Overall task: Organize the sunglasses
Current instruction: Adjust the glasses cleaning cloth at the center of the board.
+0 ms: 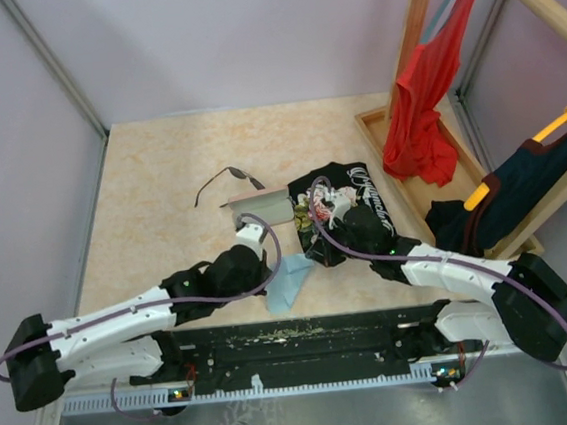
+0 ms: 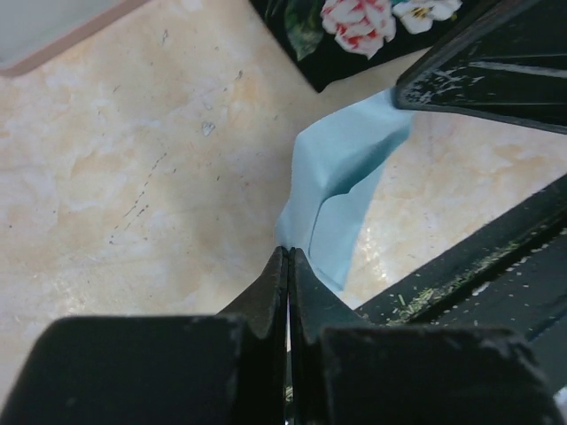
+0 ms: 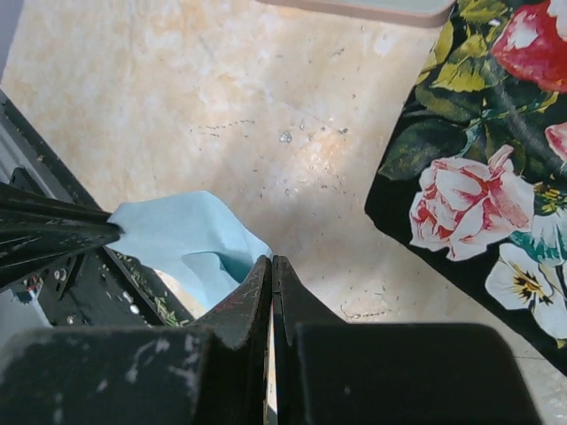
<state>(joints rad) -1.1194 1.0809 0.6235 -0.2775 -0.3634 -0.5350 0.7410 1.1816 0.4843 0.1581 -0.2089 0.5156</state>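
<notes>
The sunglasses [image 1: 228,181], thin dark wire frames with dark lenses, lie on the table behind the case, away from both grippers. The pink case [image 1: 261,210] lies open in the middle, and its edge shows in the left wrist view [image 2: 53,31] and the right wrist view [image 3: 372,7]. My left gripper [image 1: 272,274] [image 2: 289,252] is shut on one corner of the light-blue cloth [image 1: 288,282] [image 2: 341,177]. My right gripper [image 1: 308,258] [image 3: 271,259] is shut on the cloth's [image 3: 190,235] other side. The cloth hangs between them near the table's front edge.
A black floral fabric [image 1: 349,211] [image 3: 478,195] lies right of the case, under the right arm. A wooden rack [image 1: 418,39] with a red garment [image 1: 419,109] and a dark garment [image 1: 522,184] stands at the right. The black rail [image 1: 296,337] runs along the near edge.
</notes>
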